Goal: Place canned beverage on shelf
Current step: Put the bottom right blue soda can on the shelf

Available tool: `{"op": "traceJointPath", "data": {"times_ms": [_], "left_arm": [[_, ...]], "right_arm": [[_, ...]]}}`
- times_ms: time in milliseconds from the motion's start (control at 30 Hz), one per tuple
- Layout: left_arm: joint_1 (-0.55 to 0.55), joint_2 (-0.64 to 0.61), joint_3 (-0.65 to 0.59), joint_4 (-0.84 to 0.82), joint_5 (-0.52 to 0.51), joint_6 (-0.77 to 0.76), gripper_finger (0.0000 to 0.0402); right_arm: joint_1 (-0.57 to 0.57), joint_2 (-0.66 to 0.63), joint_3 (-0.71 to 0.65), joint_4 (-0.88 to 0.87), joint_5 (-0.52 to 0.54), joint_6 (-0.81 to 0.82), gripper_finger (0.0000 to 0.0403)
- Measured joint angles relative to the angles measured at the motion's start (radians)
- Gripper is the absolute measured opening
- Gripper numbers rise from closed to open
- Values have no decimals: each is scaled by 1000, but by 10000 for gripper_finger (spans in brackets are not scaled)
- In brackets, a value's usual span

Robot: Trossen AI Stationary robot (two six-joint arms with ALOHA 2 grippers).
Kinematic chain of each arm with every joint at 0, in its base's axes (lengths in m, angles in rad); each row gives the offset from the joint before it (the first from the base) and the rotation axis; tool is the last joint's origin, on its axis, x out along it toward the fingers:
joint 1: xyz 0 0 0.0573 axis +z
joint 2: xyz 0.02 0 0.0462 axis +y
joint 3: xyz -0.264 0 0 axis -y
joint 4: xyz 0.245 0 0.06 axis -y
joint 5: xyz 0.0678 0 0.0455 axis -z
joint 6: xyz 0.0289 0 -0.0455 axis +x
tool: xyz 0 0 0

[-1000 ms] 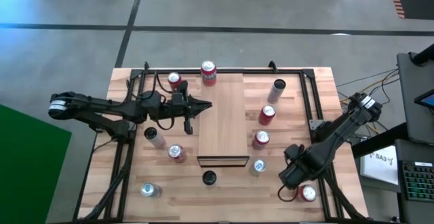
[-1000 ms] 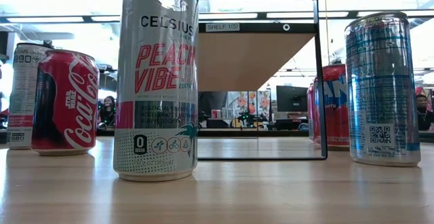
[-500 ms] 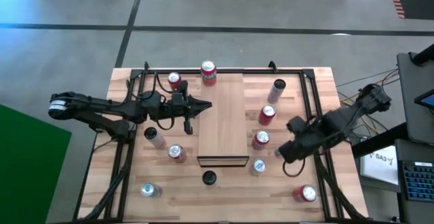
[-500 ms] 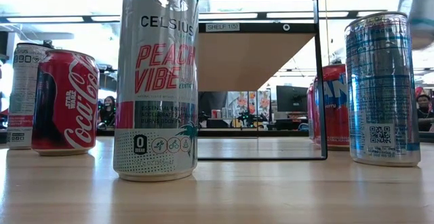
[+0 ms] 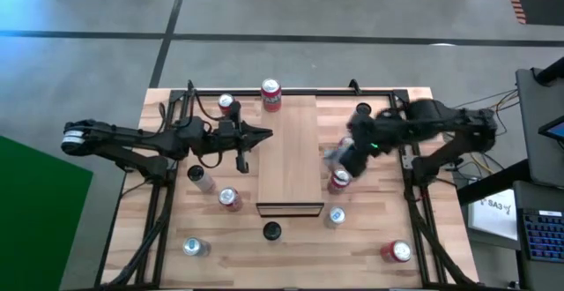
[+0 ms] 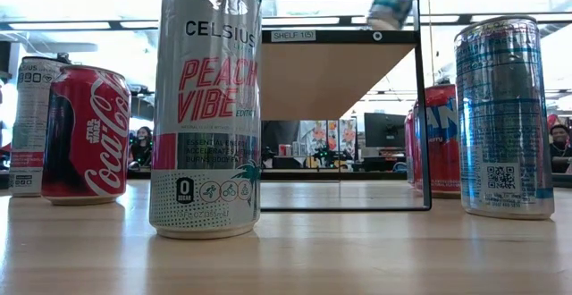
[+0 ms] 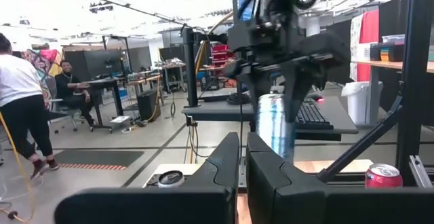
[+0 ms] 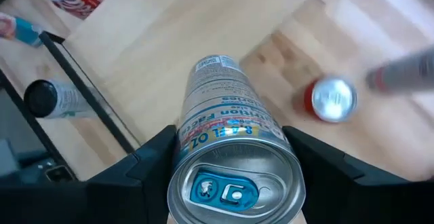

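My right gripper (image 5: 345, 156) hangs over the table just right of the shelf (image 5: 291, 154) and is shut on a silver and blue can (image 8: 227, 149). The same can (image 7: 274, 125) shows upright in the left wrist view and as a blur (image 6: 393, 0) high in the low view. The shelf is a long, light wooden board raised on a black frame. My left gripper (image 5: 264, 135) hovers shut and holding nothing at the shelf's left edge, pointing level toward the right. My right gripper pinches the can's round wall just below its top rim (image 8: 178, 157) between its two fingers (image 8: 146, 166), one on each side. The fingers come from above, slanting down. The can hangs roughly upright below them, tab end up, clear of table and shelf.
A red can (image 5: 270, 95) stands at the shelf's far end. More cans stand on the table: red ones (image 5: 339, 181) (image 5: 398, 251) (image 5: 229, 198) and silver ones (image 5: 337, 214) (image 5: 201, 178) (image 5: 192, 247). A black-topped can (image 5: 271, 231) stands before the shelf's near end. Black rails (image 5: 407, 141) frame the table.
My right gripper has risen from the table's near right corner and swung toward the far left, ending beside the shelf's right edge. It has turned on the way, and the silver can has travelled with it, held high above the table.
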Motion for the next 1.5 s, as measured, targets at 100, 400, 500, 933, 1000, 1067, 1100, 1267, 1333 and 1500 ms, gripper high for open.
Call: {"op": "traceJointPath", "data": {"times_ms": [100,400,500,933,1000,1067,1100,1267,1333,1500], "left_arm": [[0,-5,0,-7,0,1,0],[0,-12,0,-30,0,1,0],[0,-12,0,-30,0,1,0],[0,-12,0,-42,0,-3,0],[0,-12,0,-42,0,-7,0],[0,-12,0,-42,0,-8,0],[0,-12,0,-42,0,-8,0],[0,-12,0,-43,0,-10,0],[0,-12,0,-43,0,-10,0],[0,-12,0,-44,0,-11,0]], "right_arm": [[-63,87,88,-31,-30,-118,222],[-162,268,237,-30,-142,-335,222],[-185,298,272,-31,-167,-379,222],[-201,338,286,-31,-173,-477,222],[-201,347,286,-31,-173,-483,222],[-202,350,285,-31,-172,-488,222],[-202,355,285,-30,-170,-489,222],[-201,370,281,-26,-144,-501,222],[-201,374,281,-27,-143,-500,222],[-201,386,281,-30,-120,-500,222]]}}
